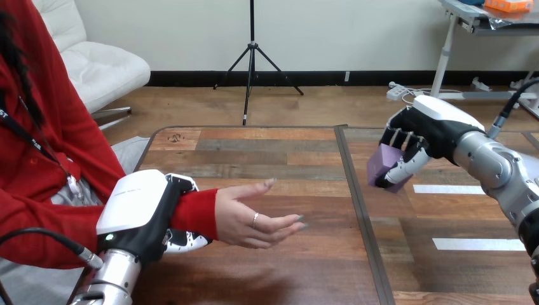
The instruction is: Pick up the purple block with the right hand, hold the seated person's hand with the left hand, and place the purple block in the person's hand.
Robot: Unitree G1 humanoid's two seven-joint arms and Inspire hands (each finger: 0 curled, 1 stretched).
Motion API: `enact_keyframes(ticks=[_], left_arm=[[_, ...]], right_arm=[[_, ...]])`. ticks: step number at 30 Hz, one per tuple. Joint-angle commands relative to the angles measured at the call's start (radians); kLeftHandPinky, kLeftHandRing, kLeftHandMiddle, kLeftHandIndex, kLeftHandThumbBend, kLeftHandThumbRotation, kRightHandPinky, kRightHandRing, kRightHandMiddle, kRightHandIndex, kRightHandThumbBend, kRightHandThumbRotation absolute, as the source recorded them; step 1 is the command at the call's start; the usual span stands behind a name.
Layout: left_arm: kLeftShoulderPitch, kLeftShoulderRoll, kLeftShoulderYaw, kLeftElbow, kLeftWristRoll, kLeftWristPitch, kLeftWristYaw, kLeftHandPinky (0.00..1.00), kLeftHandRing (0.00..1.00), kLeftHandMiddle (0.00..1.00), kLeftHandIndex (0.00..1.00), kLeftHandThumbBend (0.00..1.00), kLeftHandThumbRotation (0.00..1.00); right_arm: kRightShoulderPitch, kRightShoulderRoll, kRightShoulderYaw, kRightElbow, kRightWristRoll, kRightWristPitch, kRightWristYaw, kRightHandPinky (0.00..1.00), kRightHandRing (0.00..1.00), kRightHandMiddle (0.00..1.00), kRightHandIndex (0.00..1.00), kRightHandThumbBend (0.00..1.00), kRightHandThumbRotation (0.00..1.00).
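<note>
Purple block (383,166) is gripped in the curled fingers of the right hand (427,130), over the wooden table (286,152), well right of the person's hand (254,219). Just left of that open palm, the left hand (145,216) clasps the wrist (194,213).

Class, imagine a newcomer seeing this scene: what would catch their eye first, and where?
The robot's right hand at the right grips a purple block above the table. At the left, its left hand wraps the person's wrist, and the person's hand lies open, palm sideways.
</note>
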Motion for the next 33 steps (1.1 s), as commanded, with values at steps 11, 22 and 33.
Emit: enact_keyframes(ticks=[11, 22, 33], left_arm=[[-0.197, -0.035, 0.032, -0.068, -0.024, -0.036, 0.046, 0.29, 0.33, 0.38, 0.39, 0.67, 0.0], [-0.238, -0.046, 0.031, -0.054, -0.022, -0.022, 0.042, 0.28, 0.33, 0.38, 0.4, 0.66, 0.0], [-0.27, -0.058, 0.027, -0.042, -0.025, -0.016, 0.037, 0.26, 0.32, 0.39, 0.41, 0.67, 0.0]], right_arm=[[-0.107, 0.016, -0.019, -0.101, 0.016, -0.046, 0.005, 0.38, 0.43, 0.48, 0.48, 0.74, 0.0], [-0.095, 0.023, -0.029, -0.166, 0.029, -0.046, 0.026, 0.33, 0.39, 0.45, 0.47, 0.74, 0.0], [-0.074, 0.03, -0.042, -0.259, 0.05, -0.035, 0.057, 0.33, 0.39, 0.45, 0.47, 0.71, 0.0]])
